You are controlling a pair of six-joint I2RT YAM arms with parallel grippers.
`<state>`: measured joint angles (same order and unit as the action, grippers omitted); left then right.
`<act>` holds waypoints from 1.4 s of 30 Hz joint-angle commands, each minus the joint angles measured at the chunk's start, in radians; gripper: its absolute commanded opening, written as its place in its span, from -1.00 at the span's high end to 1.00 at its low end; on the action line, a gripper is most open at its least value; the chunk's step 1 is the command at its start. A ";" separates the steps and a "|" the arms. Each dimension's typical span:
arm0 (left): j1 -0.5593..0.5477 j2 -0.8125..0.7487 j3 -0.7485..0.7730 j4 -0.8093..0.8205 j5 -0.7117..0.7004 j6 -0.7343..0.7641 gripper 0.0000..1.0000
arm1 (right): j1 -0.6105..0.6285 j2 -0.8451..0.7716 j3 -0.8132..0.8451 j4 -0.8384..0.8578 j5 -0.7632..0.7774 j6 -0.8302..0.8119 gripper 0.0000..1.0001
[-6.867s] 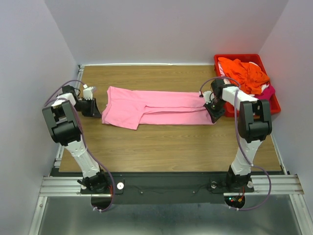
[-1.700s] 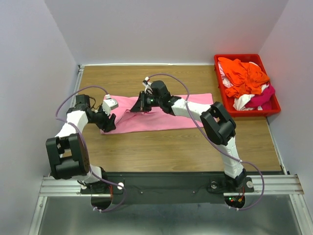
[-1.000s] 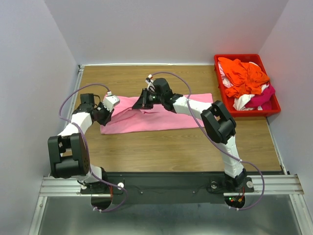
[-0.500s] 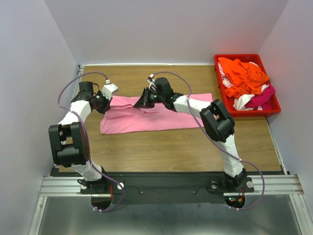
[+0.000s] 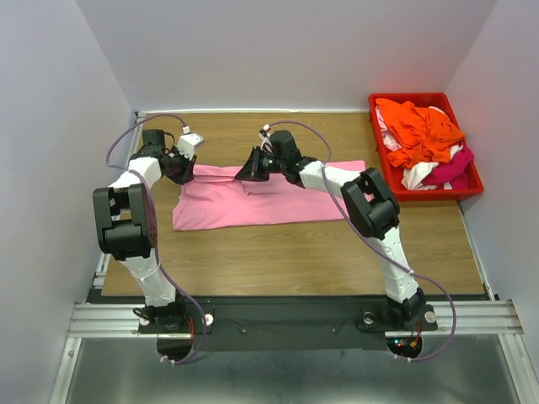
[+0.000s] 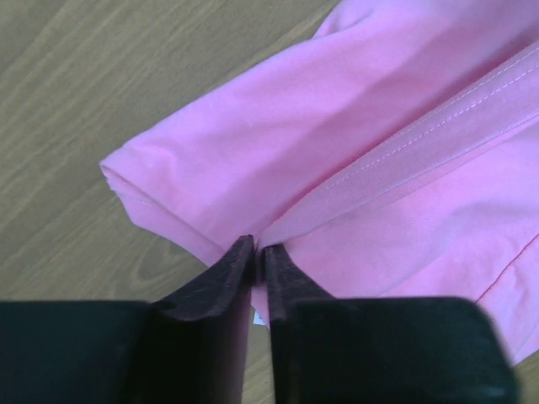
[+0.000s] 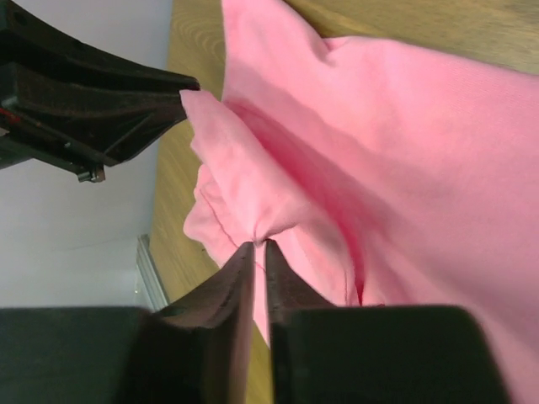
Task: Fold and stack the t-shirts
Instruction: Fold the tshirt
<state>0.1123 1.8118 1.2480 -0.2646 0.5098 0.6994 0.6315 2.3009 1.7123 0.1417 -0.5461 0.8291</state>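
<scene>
Pink cloth lies across the middle of the table point(image 5: 295, 252), and we begin at its left end. There our left gripper point(image 6: 254, 248) has its fingers pinched together on the far-left corner of the pink t-shirt point(image 5: 278, 202), just where a stitched hem meets a loose flap. We judge that this hold is meant to lift or steady the corner for a fold. Further right, our right gripper point(image 7: 254, 248) is clenched on a small bunched pleat along the shirt's far edge, its arm stretched well across the wood, probably to carry that edge together with the left. The shirt lies as a long band, apparently doubled lengthwise already. It is smooth toward its right end and rumpled between the two grips. At far right, the orange t-shirt point(image 5: 421, 126) lies heaped with other cloth in the red bin point(image 5: 409, 96).
</scene>
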 commanded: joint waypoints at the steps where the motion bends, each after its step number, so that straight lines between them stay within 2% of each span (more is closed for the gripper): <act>1: 0.003 0.000 0.051 0.036 0.001 -0.049 0.31 | -0.021 0.020 0.038 0.033 0.009 -0.005 0.55; 3: 0.009 -0.003 0.059 0.042 0.002 -0.066 0.23 | -0.030 0.019 0.038 0.033 0.009 -0.005 0.36; 7: 0.047 -0.012 0.100 0.065 0.027 -0.138 0.10 | -0.064 -0.007 0.033 0.035 0.006 -0.013 0.13; 9: 0.087 -0.020 0.125 0.064 0.056 -0.181 0.09 | -0.091 -0.050 0.023 0.032 0.002 -0.024 0.12; 14: 0.101 -0.067 0.131 -0.033 0.124 -0.144 0.13 | -0.163 -0.172 -0.049 -0.039 -0.101 -0.155 0.16; 17: 0.089 -0.081 0.088 -0.068 0.119 -0.123 0.14 | -0.196 -0.254 -0.082 -0.248 -0.146 -0.358 0.19; 18: 0.087 -0.089 0.062 -0.071 0.119 -0.127 0.14 | -0.202 -0.271 -0.088 -0.380 -0.146 -0.492 0.21; 21: 0.069 -0.094 0.022 -0.091 0.131 -0.133 0.14 | -0.226 -0.326 -0.108 -0.641 -0.095 -0.744 0.31; 23: 0.043 -0.103 -0.010 -0.096 0.136 -0.141 0.14 | -0.246 -0.372 -0.164 -0.714 -0.065 -0.820 0.39; 24: 0.037 -0.115 -0.040 -0.097 0.137 -0.143 0.14 | -0.272 -0.429 -0.246 -0.746 -0.031 -0.888 0.40; 27: 0.020 -0.127 -0.076 -0.096 0.139 -0.156 0.15 | -0.328 -0.521 -0.345 -0.786 0.037 -0.964 0.49; 31: 0.010 -0.138 -0.124 -0.096 0.127 -0.156 0.15 | -0.414 -0.544 -0.428 -0.806 0.142 -1.035 0.60; 37: 0.006 -0.141 -0.148 -0.096 0.108 -0.167 0.15 | -0.559 -0.414 -0.347 -0.803 0.114 -1.047 0.68; 42: 0.007 -0.135 -0.166 -0.088 0.090 -0.173 0.16 | -0.607 -0.313 -0.266 -0.789 0.058 -1.001 0.70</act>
<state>0.1196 1.7233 1.1069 -0.3531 0.6083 0.5381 0.0437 1.9453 1.3815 -0.6544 -0.4427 -0.1825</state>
